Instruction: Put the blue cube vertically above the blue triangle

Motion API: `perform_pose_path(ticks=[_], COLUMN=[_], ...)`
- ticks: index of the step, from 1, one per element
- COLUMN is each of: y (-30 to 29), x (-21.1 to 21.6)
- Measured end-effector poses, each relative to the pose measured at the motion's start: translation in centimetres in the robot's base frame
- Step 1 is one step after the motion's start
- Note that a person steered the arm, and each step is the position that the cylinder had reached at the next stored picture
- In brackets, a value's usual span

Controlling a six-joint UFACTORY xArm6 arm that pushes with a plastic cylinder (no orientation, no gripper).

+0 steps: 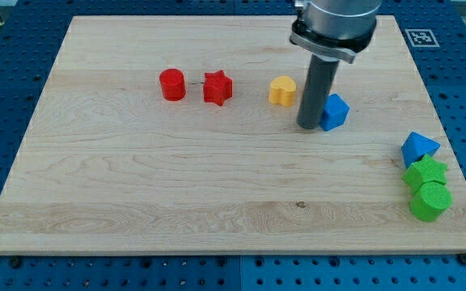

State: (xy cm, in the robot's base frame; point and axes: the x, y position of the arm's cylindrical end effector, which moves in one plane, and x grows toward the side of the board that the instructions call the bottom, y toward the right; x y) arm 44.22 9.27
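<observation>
A: Near the view's top right, just left of the blue cube [335,111]: my tip [309,126], down on the wooden surface [176,178]. Touching the cube's left side, or nearly so; can't tell for sure.

B: Claw state?

A: No claw on this rig, just a straight dark rod under a grey housing, so nothing to call apart or together.

B: Neighbours of the tip?

A: Yellow heart [281,90] just to the view's left and slightly higher, close to the rod but apart from it. Red star [217,87] further left, red cylinder [172,84] left of that, near the star but not touching. All three roughly in one row.

B: Blue triangle?

A: Blue triangle [418,149] at the view's right edge of the surface, lower than the cube and well to its right. Well apart from the cube.

B: Anything by the triangle?

A: Green star-like block [424,174] directly below it, touching or nearly so; exact shape hard to make out. Green cylinder [430,200] below that, pressed against it. Three stacked in a short column running toward the view's bottom.

B: Rest of the frame?

A: Blue perforated bench [6,81] around the surface. Black and white marker tag [420,36] at the top right corner.
</observation>
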Motion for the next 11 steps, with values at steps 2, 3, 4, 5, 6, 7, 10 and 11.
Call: perform_pose_path(ticks=[2,3,4,5,6,7,10,11], y=[-1.2,1.3,3.9,6.0,7.5,7.8,11.7,11.6], x=[-2.1,-2.1,-2.1,-2.1,-1.3,0.9,1.5,1.5])
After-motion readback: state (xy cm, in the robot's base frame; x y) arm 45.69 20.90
